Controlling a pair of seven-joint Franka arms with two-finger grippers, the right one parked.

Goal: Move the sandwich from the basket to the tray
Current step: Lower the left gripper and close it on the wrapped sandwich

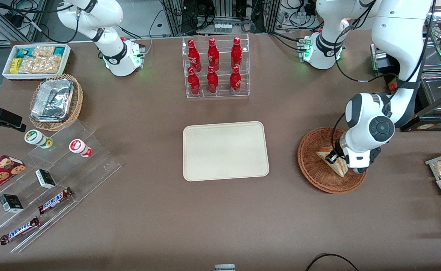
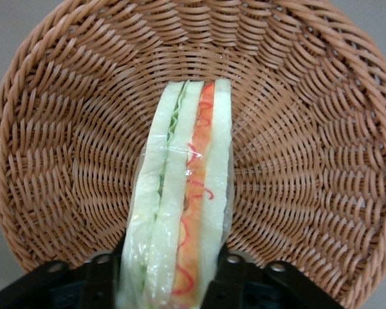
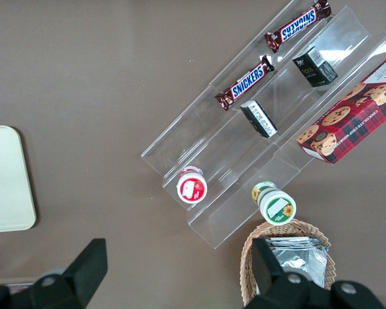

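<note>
left arm: bent low over basket | tool (image 1: 332, 157): fingers clamping sandwich (image 2: 183, 206)

Your gripper (image 1: 332, 157) hides part of the sandwich (image 1: 336, 164); the basket (image 2: 321, 161) rim is cropped.

Brown table (image 1: 137, 210), tray (image 1: 226, 151), basket (image 1: 310, 165), bottle rack (image 1: 216, 67), hand (image 1: 333, 158) above basket

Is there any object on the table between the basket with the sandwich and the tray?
Nothing visible: only bare table lies between the basket and the tray. The end effector grips the sandwich.
</note>
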